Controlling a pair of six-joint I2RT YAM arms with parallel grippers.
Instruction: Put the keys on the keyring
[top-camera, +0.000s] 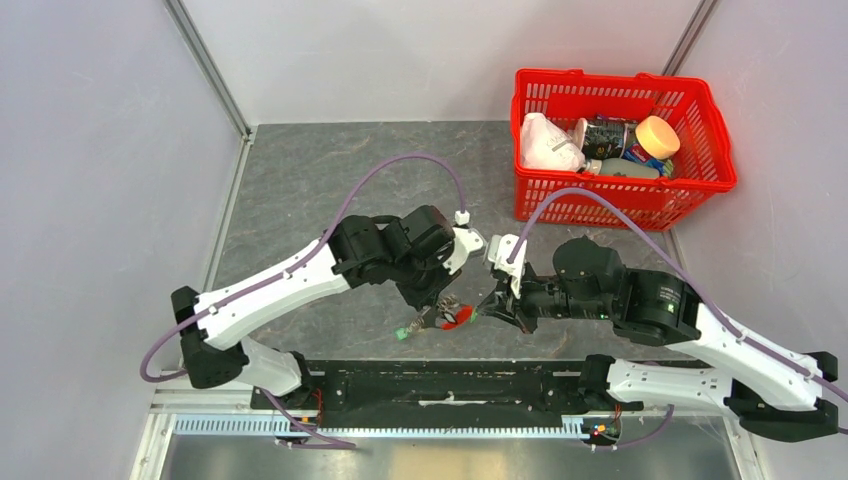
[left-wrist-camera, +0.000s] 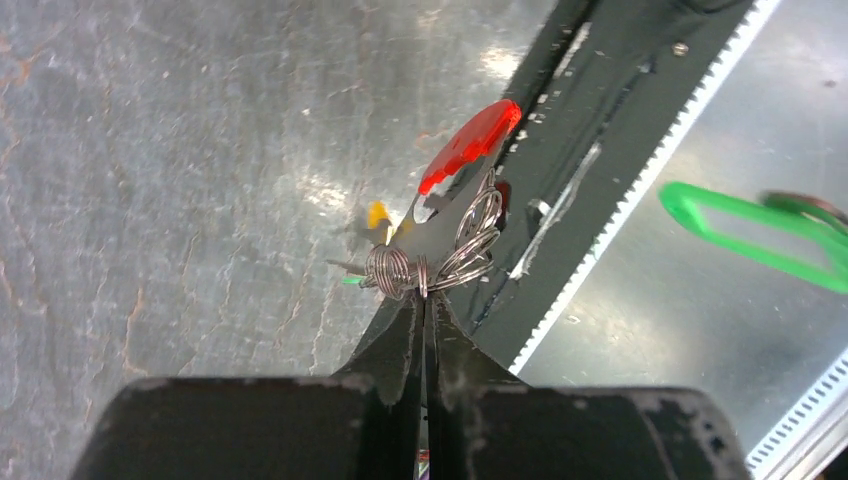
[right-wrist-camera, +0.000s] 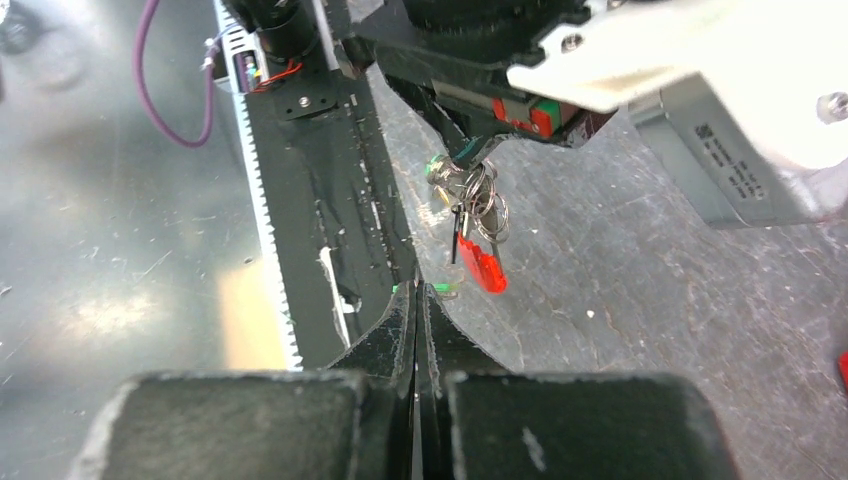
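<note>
The left gripper (left-wrist-camera: 424, 300) clamps the keys (left-wrist-camera: 432, 225) above the middle of the surface's (top-camera: 300, 180) near edge — the right gripper (right-wrist-camera: 418, 295), closed too, points at the bunch from just to its right.

No legible text; label (right-wrist-camera: 737, 162) on grey arm housing (right-wrist-camera: 700, 140) too blurred to read.

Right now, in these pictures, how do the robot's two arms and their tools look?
The left arm and right arm have white shells and black joints. A thin purple cable runs along each. The left tool and right tool are black, each with two flat tapered fingers.
</note>
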